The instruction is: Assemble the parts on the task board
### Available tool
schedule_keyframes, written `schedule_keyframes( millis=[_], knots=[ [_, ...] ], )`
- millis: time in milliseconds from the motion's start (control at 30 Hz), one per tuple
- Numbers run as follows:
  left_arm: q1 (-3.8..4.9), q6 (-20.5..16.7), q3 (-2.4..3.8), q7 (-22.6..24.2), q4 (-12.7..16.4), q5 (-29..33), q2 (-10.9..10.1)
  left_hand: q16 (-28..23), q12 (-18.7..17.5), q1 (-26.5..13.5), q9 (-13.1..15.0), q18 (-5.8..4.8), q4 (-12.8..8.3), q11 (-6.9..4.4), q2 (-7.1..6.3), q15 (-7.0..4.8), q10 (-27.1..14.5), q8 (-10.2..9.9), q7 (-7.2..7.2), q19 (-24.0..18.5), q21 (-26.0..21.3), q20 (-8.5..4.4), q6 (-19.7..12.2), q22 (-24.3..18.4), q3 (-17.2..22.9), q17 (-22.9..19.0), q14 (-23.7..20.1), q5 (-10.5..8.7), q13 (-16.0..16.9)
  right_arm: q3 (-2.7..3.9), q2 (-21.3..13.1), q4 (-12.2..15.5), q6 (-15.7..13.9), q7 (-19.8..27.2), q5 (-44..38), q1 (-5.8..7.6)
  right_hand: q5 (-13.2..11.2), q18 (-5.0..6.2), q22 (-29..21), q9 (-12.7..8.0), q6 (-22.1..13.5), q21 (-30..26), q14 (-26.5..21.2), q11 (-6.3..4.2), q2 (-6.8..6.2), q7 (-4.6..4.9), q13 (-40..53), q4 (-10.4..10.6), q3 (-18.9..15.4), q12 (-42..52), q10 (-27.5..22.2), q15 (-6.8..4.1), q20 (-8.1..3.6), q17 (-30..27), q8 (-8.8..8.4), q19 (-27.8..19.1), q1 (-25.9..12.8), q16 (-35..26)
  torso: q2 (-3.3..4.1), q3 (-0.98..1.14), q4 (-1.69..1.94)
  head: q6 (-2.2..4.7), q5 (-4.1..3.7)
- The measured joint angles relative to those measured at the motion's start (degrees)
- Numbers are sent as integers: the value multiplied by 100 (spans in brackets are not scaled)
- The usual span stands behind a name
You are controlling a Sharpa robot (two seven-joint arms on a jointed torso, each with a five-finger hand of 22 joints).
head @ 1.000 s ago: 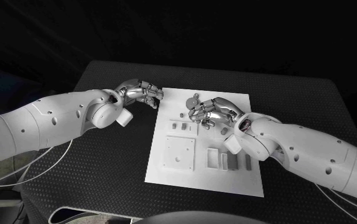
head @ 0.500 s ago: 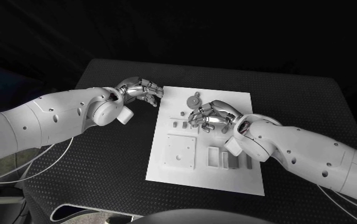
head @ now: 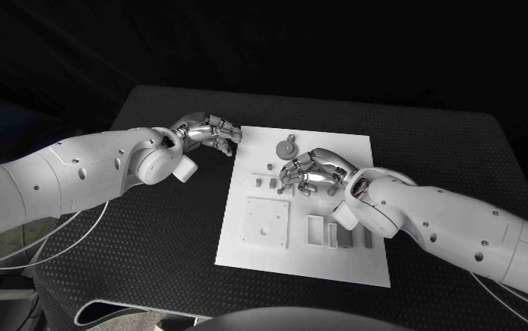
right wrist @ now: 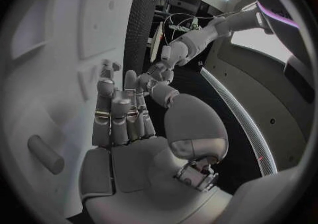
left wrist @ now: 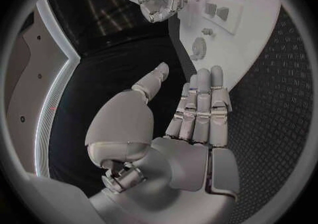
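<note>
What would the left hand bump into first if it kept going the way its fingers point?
Probably the white board's near edge, then the round gear lying on it. The left hand holds nothing; its height above the table is unclear.

The counter (head: 154, 255) looks matt black with a rough dotted texture; the task board (head: 319, 258) is smooth white plastic; each hand shines metallic silver.

Count, head view: one white rectangular task board (head: 269, 258) on one black textured bench (head: 143, 255). One round grey gear-shaped part (head: 285, 149) near the board's far edge. One square raised white plate (head: 265, 225) on the board. Two silver many-fingered hands: left hand (head: 209, 135), right hand (head: 313, 171). Smaller grey pieces too small to count reliably.
</note>
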Motion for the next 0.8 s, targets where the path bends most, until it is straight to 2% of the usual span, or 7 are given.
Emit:
schedule_keyframes(
  millis=[167,500,700,800],
  knots=[
    [0,-3,0,0,1,-8,-2,0,0,0,0,0,0,0,0,0,0,0,0,0,0,0,0,0,0,0,0,0,0,-18,14,-11,17,-7,-27,-13,0,1,0,17,1,0,0,20,-22,-1,-98,0,0,-119,21,40,0,-14,-10,0,22,0,-1,-2,0,-16,-4],
    [0,-9,-1,0,3,-22,-6,0,0,0,0,0,0,-1,0,0,1,0,0,0,0,0,0,0,0,-1,0,0,-5,-29,10,-16,20,-31,-156,-16,0,1,0,34,-2,0,0,41,-22,-7,-144,0,0,-153,42,40,0,-20,-11,0,22,0,-2,-2,3,-34,-9],
    [0,-13,-1,0,3,-31,-6,0,0,0,0,0,0,-2,0,0,2,0,0,0,0,0,0,0,0,-1,0,0,-5,-29,-48,48,-33,-45,-516,-16,0,1,0,45,-6,0,0,42,-24,-12,-168,0,0,-176,43,40,0,-26,-11,0,23,0,-4,-4,3,-37,-15],
    [0,-14,-1,0,0,-37,-6,0,0,0,0,5,0,-2,0,1,2,0,-1,0,0,0,-1,0,0,4,0,0,-5,-29,-89,141,-77,-56,-824,-16,0,2,0,54,-6,0,0,60,-94,-13,-194,0,0,-205,82,40,0,-35,-11,0,94,0,-4,-4,5,-36,-18]
  ],
)
